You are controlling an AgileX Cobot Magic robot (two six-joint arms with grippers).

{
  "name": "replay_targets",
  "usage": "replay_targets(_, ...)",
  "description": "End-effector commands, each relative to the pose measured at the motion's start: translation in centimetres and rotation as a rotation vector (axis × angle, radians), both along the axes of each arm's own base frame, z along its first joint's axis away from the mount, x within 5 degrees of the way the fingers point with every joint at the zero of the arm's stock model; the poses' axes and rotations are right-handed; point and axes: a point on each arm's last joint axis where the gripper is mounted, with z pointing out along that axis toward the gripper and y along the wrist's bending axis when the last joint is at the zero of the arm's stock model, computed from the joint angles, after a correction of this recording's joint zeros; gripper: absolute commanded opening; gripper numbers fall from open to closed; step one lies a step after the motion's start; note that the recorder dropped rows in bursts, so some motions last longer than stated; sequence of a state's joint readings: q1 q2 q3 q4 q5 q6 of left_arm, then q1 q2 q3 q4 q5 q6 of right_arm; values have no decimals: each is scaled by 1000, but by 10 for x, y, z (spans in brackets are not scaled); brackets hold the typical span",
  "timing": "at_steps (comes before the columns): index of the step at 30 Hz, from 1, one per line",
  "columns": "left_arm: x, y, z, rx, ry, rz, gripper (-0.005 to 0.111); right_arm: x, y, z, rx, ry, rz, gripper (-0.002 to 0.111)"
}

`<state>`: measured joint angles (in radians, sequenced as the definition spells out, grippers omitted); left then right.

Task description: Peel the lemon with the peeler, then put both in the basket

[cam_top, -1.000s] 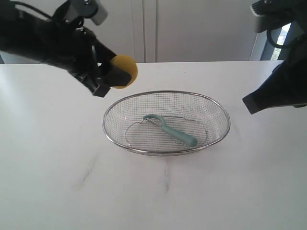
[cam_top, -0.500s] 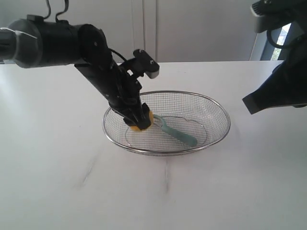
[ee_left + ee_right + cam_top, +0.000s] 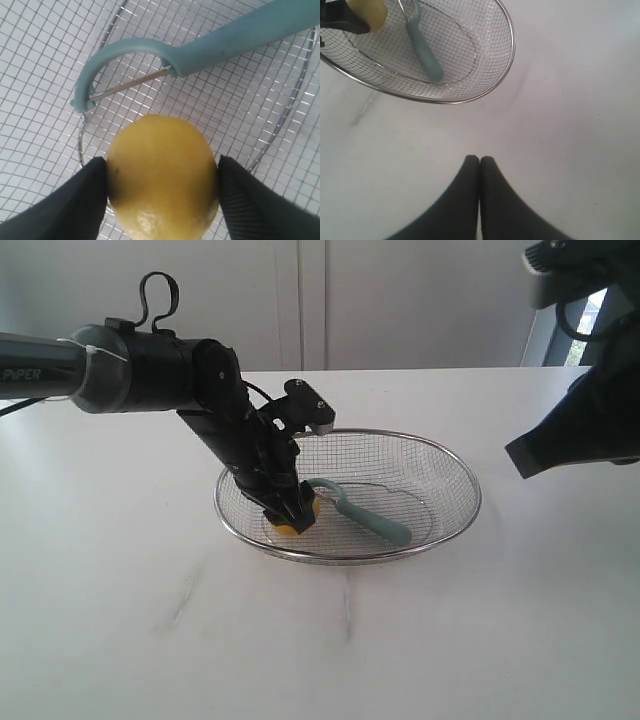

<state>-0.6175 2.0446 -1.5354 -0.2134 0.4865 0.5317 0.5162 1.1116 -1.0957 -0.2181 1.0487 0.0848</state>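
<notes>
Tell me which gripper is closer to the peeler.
Left. The left gripper, shut on the lemon, sits inside the basket beside the peeler; the right gripper hangs shut outside the basket.

In the basket (image 3: 462, 472) on the table (image 3: 450, 640), the lemon (image 3: 291, 525) just left of the peeler (image 3: 372, 522)
</notes>
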Motion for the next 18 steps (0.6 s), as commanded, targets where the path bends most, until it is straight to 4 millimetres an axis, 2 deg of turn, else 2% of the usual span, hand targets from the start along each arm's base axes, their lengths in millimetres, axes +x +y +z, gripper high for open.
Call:
replay_targets(1,0,-3,8,-28,-22,15,71,0,-2,0,2,-1,-9,0)
replay_targets(3,1,-2,20,-47,-50,16,74,0,-2,0,2,-1,-9,0)
replay_targets(8,-5,0,69,-100,-114,1,73,0,-2,0,2,-1,-9,0)
replay_targets(11,-16,6,99,-115,-123,-19,67,0,-2,0,2,-1,-9,0)
replay_targets(13,-27,13,116,-106,-101,-41,53,0,-2,0,1,1,-9,0)
replay_targets(18,-59,41,157,-85,-22,-40,0,0,-2,0,1,1,-9,0)
